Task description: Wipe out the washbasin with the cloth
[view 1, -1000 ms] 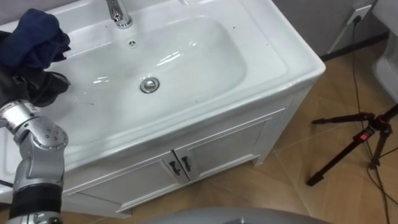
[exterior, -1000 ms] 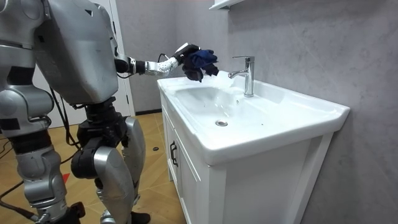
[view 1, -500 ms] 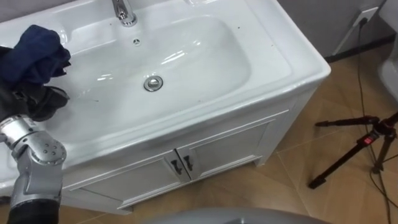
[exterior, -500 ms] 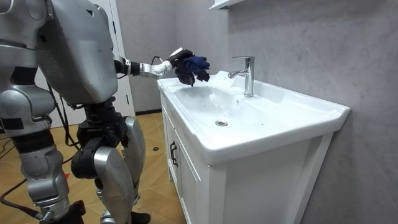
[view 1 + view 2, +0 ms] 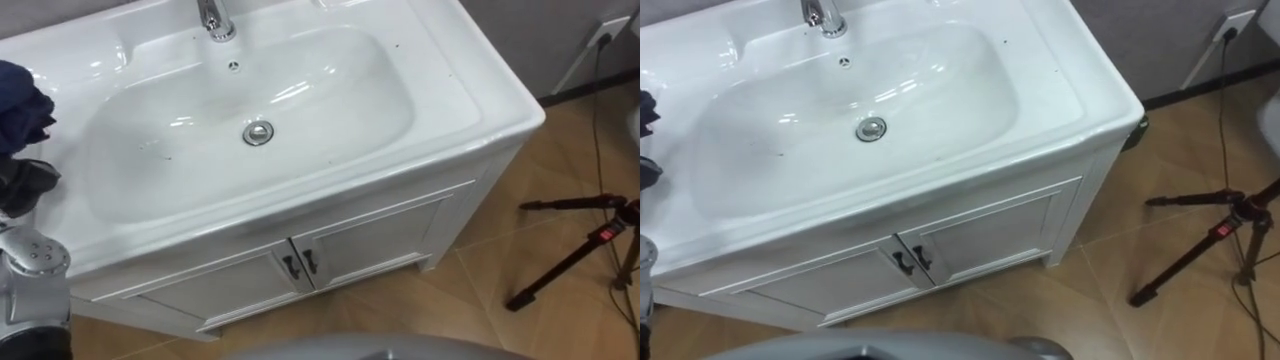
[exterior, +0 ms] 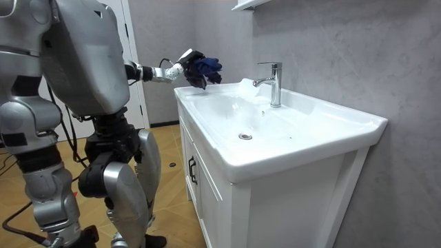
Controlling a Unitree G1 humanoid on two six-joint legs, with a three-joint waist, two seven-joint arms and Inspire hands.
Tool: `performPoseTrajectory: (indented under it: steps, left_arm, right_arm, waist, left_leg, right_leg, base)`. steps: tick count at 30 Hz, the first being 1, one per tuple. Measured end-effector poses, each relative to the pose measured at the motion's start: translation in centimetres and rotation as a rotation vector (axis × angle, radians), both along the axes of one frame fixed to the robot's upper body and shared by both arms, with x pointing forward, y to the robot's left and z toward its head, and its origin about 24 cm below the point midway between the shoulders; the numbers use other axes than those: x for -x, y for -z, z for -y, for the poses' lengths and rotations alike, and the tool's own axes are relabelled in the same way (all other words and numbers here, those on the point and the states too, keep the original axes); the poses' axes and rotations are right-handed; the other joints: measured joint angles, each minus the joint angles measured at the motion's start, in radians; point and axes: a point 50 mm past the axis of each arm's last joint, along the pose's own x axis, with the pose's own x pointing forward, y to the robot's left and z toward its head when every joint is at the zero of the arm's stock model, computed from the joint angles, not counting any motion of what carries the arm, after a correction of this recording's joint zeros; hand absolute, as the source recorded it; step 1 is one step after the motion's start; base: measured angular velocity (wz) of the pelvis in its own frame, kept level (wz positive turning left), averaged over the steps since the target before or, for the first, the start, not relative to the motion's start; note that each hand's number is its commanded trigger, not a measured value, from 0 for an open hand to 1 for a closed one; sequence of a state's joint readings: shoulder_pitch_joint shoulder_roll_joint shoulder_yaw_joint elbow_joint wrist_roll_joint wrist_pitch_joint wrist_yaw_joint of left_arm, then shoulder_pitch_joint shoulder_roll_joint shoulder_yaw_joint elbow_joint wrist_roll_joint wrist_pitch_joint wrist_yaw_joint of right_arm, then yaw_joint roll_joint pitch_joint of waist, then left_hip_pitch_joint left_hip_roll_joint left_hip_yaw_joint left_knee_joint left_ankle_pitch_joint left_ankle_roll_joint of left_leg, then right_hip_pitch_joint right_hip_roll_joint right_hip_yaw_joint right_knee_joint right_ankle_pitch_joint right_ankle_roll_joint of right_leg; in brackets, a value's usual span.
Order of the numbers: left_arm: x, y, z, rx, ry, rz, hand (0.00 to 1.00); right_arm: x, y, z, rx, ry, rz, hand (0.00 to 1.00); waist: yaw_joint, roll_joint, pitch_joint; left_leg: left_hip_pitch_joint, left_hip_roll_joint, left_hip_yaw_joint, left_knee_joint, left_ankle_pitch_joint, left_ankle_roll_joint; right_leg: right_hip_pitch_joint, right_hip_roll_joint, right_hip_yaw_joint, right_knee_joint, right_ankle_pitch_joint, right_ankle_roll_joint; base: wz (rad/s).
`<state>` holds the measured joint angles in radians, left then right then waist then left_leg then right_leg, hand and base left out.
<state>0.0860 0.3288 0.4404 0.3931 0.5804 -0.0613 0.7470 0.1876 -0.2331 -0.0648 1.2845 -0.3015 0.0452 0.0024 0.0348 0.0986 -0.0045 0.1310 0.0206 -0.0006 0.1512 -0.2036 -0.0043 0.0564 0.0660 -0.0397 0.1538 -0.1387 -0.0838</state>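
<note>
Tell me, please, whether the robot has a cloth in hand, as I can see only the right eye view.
Observer: Yes. In the room view its left hand is shut on a dark blue cloth.
Operator: Is the cloth down in the bowl?
Observer: No. It is held up over the end of the basin on the robot's left, well away from the drain.
Operator: How is the robot standing?
Observer: Upright, in front of the cabinet, with its left arm stretched out towards that end.
</note>
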Motion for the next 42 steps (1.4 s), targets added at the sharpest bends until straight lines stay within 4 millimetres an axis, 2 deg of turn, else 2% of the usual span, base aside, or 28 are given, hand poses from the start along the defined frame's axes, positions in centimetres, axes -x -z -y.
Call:
performPoseTrajectory:
  steps: [13,28,33,37,38,39,40,41,42]
  left_arm:
    - [0.4,0.2,-0.5,0.002,-0.061,-0.032,1.0]
    - [1.3,0.6,-1.3,0.02,-0.13,-0.092,1.0]
    - [2.6,1.4,-1.5,0.035,-0.139,-0.155,1.0]
    - [2.8,1.6,-1.5,0.046,-0.135,-0.175,1.0]
    - [2.8,1.6,-1.5,0.049,-0.135,-0.179,0.93]
    - [2.8,1.7,-1.5,0.05,-0.135,-0.181,0.51]
    - [2.9,1.7,-1.5,0.051,-0.136,-0.183,0.15]
    - [2.9,1.8,-1.5,0.052,-0.137,-0.185,0.0]
    - [2.9,1.8,-1.5,0.053,-0.138,-0.188,0.0]
  right_arm:
    - [0.6,0.0,0.0,0.005,0.03,-0.025,0.0]
    - [1.2,-0.2,0.4,0.013,0.078,-0.052,0.0]
    - [1.5,-0.2,0.4,0.007,0.094,-0.06,0.0]
    - [1.5,-0.2,0.4,0.008,0.094,-0.06,0.0]
    - [1.5,-0.2,0.4,0.008,0.094,-0.058,0.0]
    - [1.4,-0.2,0.4,0.008,0.095,-0.057,0.0]
    - [1.4,-0.2,0.4,0.008,0.095,-0.056,0.0]
    - [1.4,-0.2,0.4,0.008,0.095,-0.054,0.0]
    - [1.3,-0.2,0.4,0.008,0.094,-0.052,0.0]
  waist:
    - [0.004,0.007,-0.005]
    - [0.009,-0.004,-0.0113]
    - [0.011,-0.007,-0.0085]
    - [0.015,-0.012,-0.0069]
    - [0.016,-0.013,-0.0066]
    - [0.017,-0.013,-0.0064]
    - [0.017,-0.012,-0.0065]
    - [0.017,-0.011,-0.0065]
    - [0.018,-0.008,-0.0066]
  left_leg:
    - [-0.001,0.0,0.015,-0.001,0.0,0.0]
    - [-0.006,-0.002,-0.001,0.002,0.0,0.0]
    - [-0.007,-0.002,-0.001,0.002,0.0,0.0]
    - [-0.011,-0.002,-0.002,0.004,0.0,0.0]
    - [-0.014,-0.003,-0.003,0.007,0.0,0.0]
    - [-0.015,-0.003,-0.003,0.009,0.0,0.0]
    - [-0.015,-0.003,-0.003,0.009,0.0,0.0]
    - [-0.016,-0.003,-0.003,0.009,0.0,0.0]
    - [-0.016,-0.003,-0.003,0.009,0.0,0.0]
  right_leg:
    - [-0.004,0.0,0.006,0.0,0.001,0.0]
    - [-0.004,-0.006,-0.016,0.001,0.0,0.001]
    - [-0.004,-0.006,-0.018,0.001,0.0,0.001]
    - [-0.004,-0.007,-0.02,0.001,0.0,0.001]
    - [-0.004,-0.008,-0.022,0.0,0.0,0.001]
    - [-0.004,-0.009,-0.024,0.001,0.0,0.001]
    - [-0.004,-0.009,-0.025,0.001,0.0,0.001]
    - [-0.004,-0.01,-0.028,0.001,-0.001,0.002]
    - [-0.004,-0.009,-0.028,0.001,-0.001,0.002]
  base:
    - [-0.02]
    - [0.04]
    - [0.0]
    - [0.01]
    - [0.04]
    - [0.04]
    - [0.05]
    - [0.04]
    - [0.04]
